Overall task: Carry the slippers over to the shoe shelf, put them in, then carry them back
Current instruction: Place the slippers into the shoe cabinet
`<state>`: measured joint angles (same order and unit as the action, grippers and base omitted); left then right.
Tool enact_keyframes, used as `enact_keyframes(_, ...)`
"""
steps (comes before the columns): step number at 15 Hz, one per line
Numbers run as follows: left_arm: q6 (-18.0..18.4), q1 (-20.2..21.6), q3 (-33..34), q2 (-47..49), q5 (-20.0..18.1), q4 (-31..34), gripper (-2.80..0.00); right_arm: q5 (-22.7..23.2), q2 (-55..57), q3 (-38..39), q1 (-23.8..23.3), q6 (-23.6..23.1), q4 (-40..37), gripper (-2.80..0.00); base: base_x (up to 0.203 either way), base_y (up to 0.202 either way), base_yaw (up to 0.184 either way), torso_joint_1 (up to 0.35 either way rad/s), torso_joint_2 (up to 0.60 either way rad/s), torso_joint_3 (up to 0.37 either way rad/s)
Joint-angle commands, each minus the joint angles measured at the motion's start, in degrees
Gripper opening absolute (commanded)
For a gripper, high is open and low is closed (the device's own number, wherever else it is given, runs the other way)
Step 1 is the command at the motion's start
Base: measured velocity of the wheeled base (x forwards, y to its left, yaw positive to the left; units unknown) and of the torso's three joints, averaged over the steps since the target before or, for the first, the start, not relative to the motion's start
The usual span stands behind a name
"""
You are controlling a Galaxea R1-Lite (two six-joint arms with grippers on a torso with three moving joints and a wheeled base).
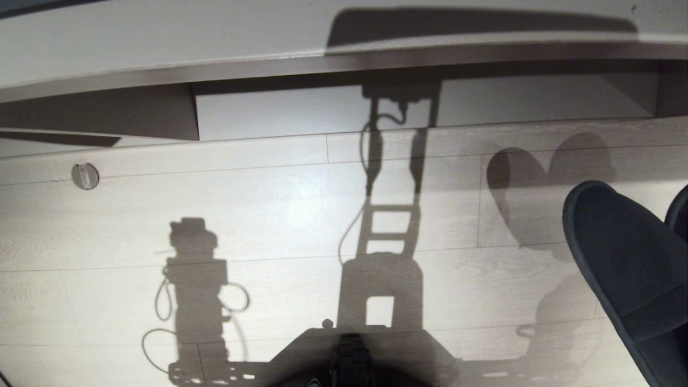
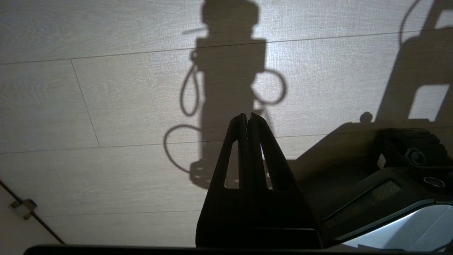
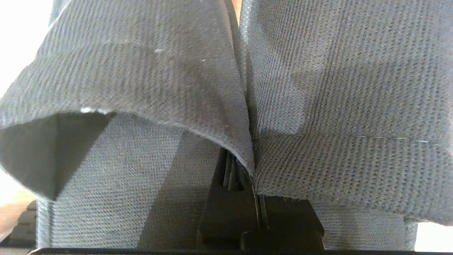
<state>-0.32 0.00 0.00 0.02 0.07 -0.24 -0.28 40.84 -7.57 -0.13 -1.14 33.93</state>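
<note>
Two black fabric slippers [image 1: 623, 258] hang in the air at the right edge of the head view, toes up and toward the far side; only a sliver of the second one [image 1: 680, 212] shows. In the right wrist view my right gripper [image 3: 253, 177] is shut on the slippers [image 3: 141, 71], pinching the edges of both together, and its fingertips are hidden under the cloth. The shoe shelf [image 1: 408, 56] runs along the far side, an open compartment with a dark edge strip and an upright divider [image 1: 194, 110]. My left gripper [image 2: 247, 117] is shut and empty above the floor.
Pale wood-grain floor [image 1: 269, 215] lies between me and the shelf. A round metal floor fitting [image 1: 85, 176] sits at the left. My base [image 1: 349, 357] shows at the near edge. A small cable clip [image 2: 23, 207] is fixed to the floor in the left wrist view.
</note>
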Motion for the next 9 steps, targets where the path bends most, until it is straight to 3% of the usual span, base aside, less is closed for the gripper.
enact_keyframes(1, -0.03, 0.00, 0.00, -0.02, 0.01, -0.02, -2.80, 0.01, 7.82, 0.04, -0.10, 0.19, 2.73, -2.80, 0.000, 0.000, 0.000, 0.000, 0.00, 0.000)
enact_keyframes(9, -0.03, 0.00, 0.00, 0.06, 0.01, -0.02, -2.80, 0.40, 24.68, -0.73, -0.13, 0.86, 22.64, -2.80, 0.000, 0.000, 0.000, 0.000, 0.00, 0.000)
